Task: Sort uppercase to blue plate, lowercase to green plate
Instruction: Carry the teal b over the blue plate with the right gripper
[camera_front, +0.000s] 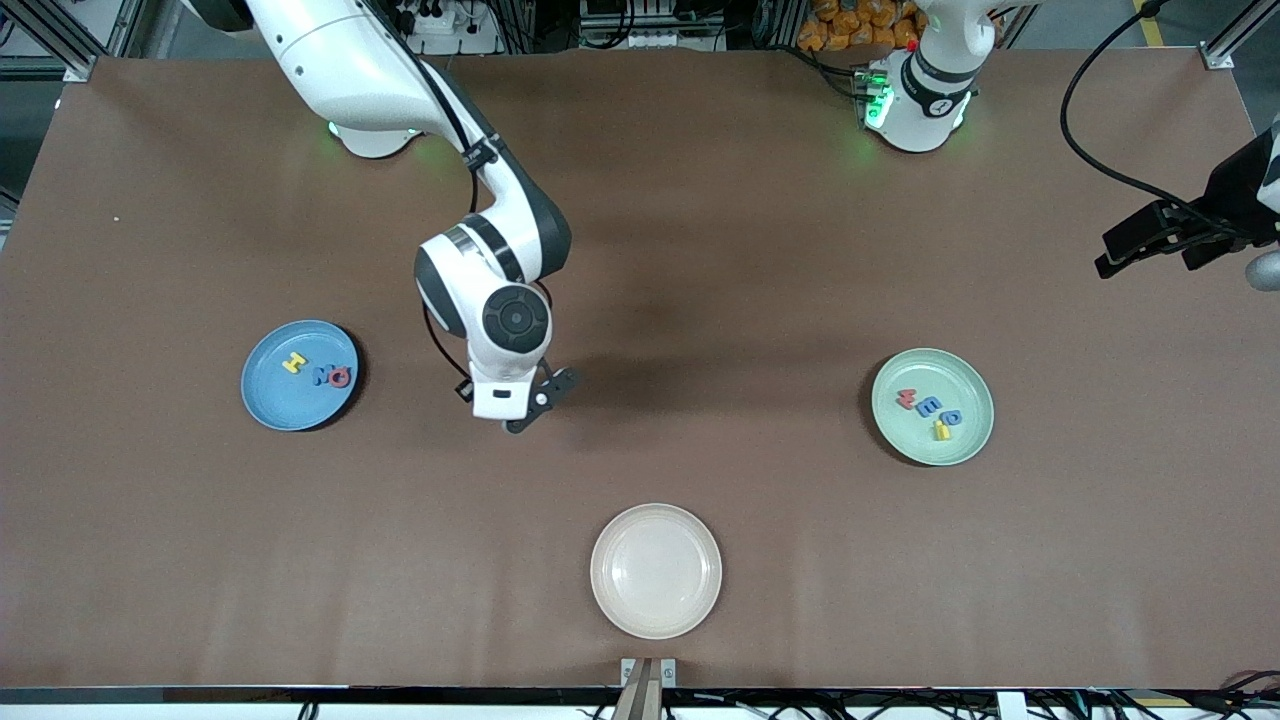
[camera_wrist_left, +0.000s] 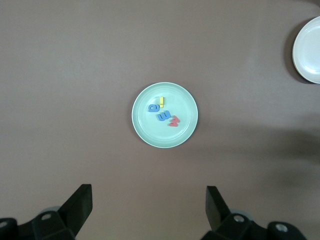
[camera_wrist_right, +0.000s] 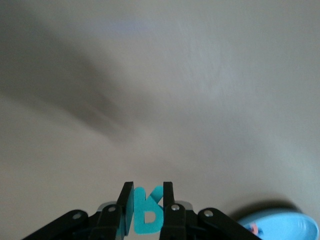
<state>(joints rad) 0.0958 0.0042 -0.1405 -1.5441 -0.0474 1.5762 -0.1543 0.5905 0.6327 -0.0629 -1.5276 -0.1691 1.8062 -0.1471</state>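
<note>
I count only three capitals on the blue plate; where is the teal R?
The teal R is pinched in the right gripper, held in the air over bare table between the blue plate and the cream plate.

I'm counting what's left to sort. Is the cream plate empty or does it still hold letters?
Empty. The cream plate shows only bare surface in the front view; no letters lie in it.

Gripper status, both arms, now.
Left gripper: open, holding nothing, high above the round pale green plate.
Right gripper: shut on the small teal foam letter R, over bare table near the round blue plate.
</note>
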